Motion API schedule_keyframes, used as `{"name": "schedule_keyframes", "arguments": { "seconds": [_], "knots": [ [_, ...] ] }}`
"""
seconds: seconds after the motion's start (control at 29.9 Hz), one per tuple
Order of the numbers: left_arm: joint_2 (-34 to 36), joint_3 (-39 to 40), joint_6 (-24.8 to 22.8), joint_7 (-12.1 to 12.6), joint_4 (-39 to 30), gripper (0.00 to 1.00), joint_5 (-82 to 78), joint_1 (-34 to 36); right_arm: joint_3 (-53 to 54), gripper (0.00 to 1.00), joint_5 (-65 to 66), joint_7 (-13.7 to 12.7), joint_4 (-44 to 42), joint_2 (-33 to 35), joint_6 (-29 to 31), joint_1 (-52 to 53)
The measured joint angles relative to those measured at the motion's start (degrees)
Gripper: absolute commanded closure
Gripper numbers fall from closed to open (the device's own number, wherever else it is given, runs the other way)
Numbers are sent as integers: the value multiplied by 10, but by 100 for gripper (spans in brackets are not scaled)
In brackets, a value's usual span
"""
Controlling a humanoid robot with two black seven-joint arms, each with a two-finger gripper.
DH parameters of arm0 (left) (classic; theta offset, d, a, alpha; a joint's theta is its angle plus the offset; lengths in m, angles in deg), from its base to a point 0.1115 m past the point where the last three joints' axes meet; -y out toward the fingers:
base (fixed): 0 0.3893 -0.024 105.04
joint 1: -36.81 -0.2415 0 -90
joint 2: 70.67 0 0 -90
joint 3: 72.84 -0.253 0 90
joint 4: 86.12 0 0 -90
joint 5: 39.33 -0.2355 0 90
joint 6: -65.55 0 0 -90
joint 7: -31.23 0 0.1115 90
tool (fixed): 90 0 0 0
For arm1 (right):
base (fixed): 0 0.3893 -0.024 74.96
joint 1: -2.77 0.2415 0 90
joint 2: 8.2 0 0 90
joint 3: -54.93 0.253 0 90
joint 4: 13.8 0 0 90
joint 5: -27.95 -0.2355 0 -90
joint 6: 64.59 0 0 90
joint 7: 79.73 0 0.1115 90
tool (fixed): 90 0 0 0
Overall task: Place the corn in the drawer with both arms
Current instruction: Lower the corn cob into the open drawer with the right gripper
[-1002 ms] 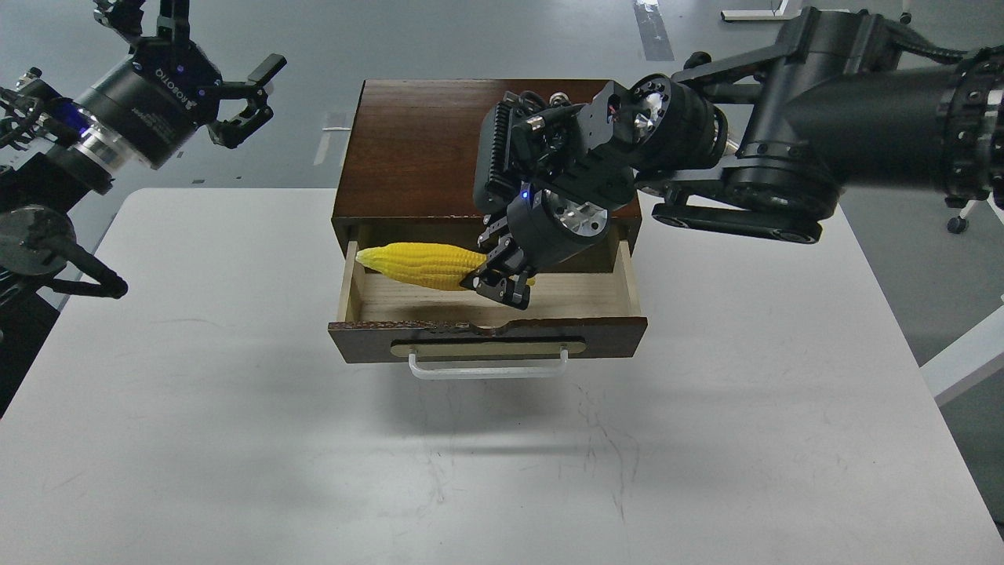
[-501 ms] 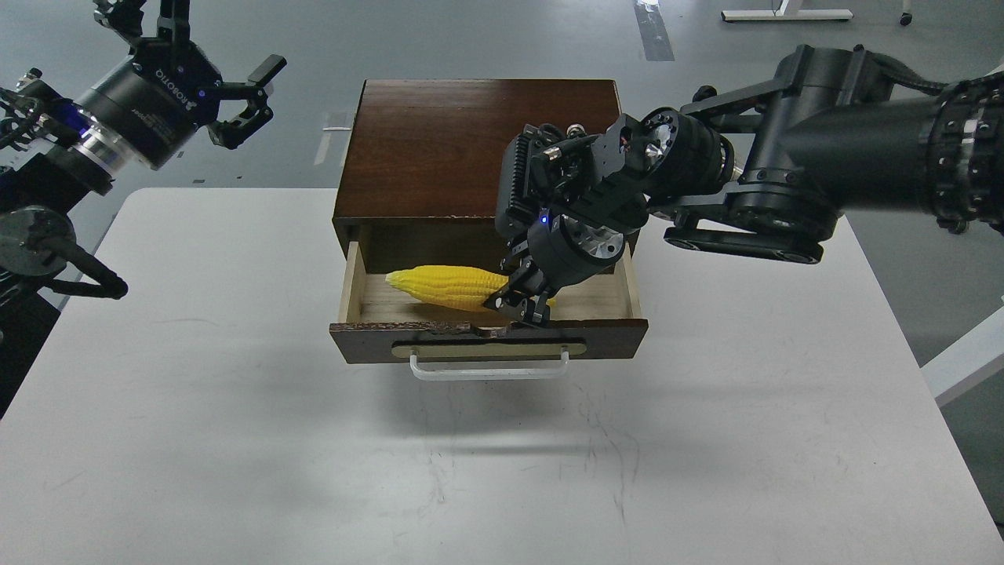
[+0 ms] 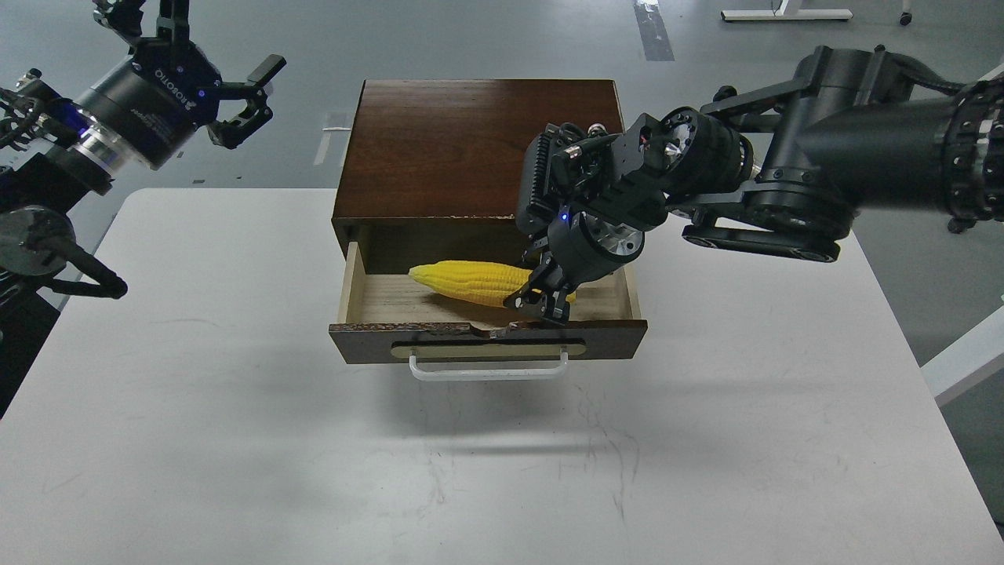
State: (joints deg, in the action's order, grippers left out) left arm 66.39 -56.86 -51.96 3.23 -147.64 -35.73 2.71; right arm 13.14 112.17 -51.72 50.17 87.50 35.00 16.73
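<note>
Corn being let go at its thick end inside the open drawer.

The corn [image 3: 474, 282], a bright yellow cob that looks like stiff, light plastic with ridged kernel rows, lies lengthwise over the pale floor of the drawer [image 3: 357, 286], tip pointing left; whether it rests on the wood or hangs just above it I cannot tell. The right gripper [image 3: 541, 302] is opening to let go at the thick right end, a sound place to hold, since the taper toward the tip would likely let it slip. The drawer's front panel with its white handle [image 3: 488, 369] stands just beside the fingers and crowds any pull-out. The left gripper [image 3: 208, 74] hovers well apart up left, fingers spread and empty, above the white table [image 3: 235, 439].
</note>
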Motion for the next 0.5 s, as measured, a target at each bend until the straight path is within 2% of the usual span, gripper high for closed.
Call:
{"name": "schedule_keyframes", "arguments": {
  "seconds": [0.33, 0.5],
  "knots": [
    [0, 0, 0, 0, 0, 2, 0, 0, 2, 48, -1, 0, 0, 5, 0, 0],
    [-1, 0, 0, 0, 0, 2, 0, 0, 3, 42, -1, 0, 0, 5, 0, 0]
  ]
}}
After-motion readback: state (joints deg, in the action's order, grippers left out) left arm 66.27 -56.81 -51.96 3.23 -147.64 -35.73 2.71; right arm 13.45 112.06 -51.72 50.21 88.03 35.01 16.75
